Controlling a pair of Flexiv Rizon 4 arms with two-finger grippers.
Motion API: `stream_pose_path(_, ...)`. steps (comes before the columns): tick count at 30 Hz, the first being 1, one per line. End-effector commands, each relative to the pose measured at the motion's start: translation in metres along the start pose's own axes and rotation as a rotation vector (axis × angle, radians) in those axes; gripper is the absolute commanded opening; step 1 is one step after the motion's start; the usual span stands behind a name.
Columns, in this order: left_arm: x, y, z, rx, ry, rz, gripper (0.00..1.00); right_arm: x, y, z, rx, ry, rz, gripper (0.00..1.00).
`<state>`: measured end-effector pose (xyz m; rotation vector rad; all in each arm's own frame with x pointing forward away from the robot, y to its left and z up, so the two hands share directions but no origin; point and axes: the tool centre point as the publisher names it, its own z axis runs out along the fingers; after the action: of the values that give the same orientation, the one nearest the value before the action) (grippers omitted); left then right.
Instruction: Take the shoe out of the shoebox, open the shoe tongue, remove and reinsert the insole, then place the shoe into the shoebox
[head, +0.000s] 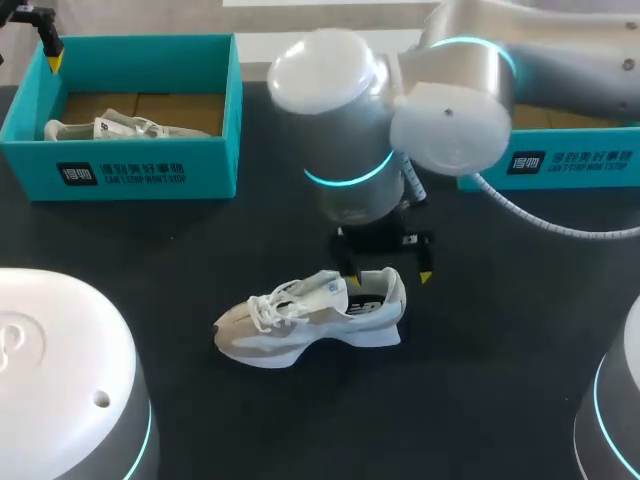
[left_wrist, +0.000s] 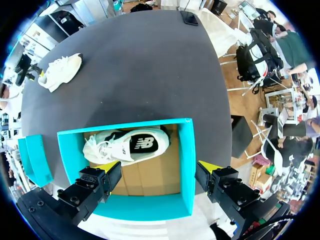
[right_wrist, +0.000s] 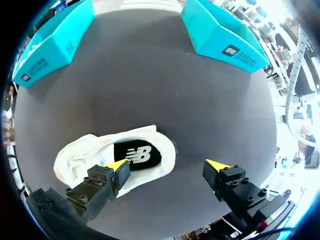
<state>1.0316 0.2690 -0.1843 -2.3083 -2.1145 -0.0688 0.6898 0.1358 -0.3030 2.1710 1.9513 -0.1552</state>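
Shoe (head: 310, 320), a pale sneaker, stands on its sole in the middle of the dark, matte bench (head: 200, 240), well apart from the teal shoebox (head: 140, 165) at the far left. A second shoe (head: 120, 128) stands on its sole on the shoebox's cardboard floor. A teal box (head: 570, 165) sits at the far right, partly hidden behind the right arm.

The right hand (head: 388, 272) hangs over the shoe's heel end. From the head view its fingers show below the arm. The right wrist view shows the right hand (right_wrist: 167, 166) released and spread wide, one finger (right_wrist: 107, 177) over the shoe's (right_wrist: 100, 152) collar and the other over bare bench. Whether it touches the shoe I cannot tell. That view also looks straight down onto the black insole (right_wrist: 137, 155).

The left hand (head: 48, 45) barely shows at the head view's corner. The left wrist view shows the left hand (left_wrist: 157, 172) released, fingers wide, above the shoebox (left_wrist: 187, 165) with nothing between them. Only there does a small flat dark object (left_wrist: 190, 18) show at the bench's far edge.
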Motion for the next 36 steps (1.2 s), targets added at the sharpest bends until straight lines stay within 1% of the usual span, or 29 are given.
stream_pose_path(1,0.000,0.000,0.000,0.000,0.001,0.000,1.00,-0.017,-0.016,-0.030,-0.129,0.173,-0.146,1.00)
stream_pose_path(3,0.000,0.000,0.000,0.000,0.001,0.000,1.00,-0.017,-0.018,-0.039,-0.149,0.180,-0.267,1.00)
stream_pose_path(4,0.000,0.000,0.000,0.000,0.001,0.000,1.00,-0.016,-0.019,-0.043,-0.143,0.185,-0.325,1.00)
stream_pose_path(6,0.000,0.000,0.000,0.000,0.001,0.000,1.00,-0.016,-0.019,-0.048,-0.155,0.163,-0.408,1.00)
stream_pose_path(8,0.000,0.000,0.000,0.000,0.001,0.000,1.00,-0.015,-0.017,-0.049,-0.157,0.120,-0.447,1.00)
stream_pose_path(36,0.000,0.000,0.000,0.000,0.001,0.000,1.00,-0.015,-0.017,-0.049,-0.157,0.120,-0.447,1.00)
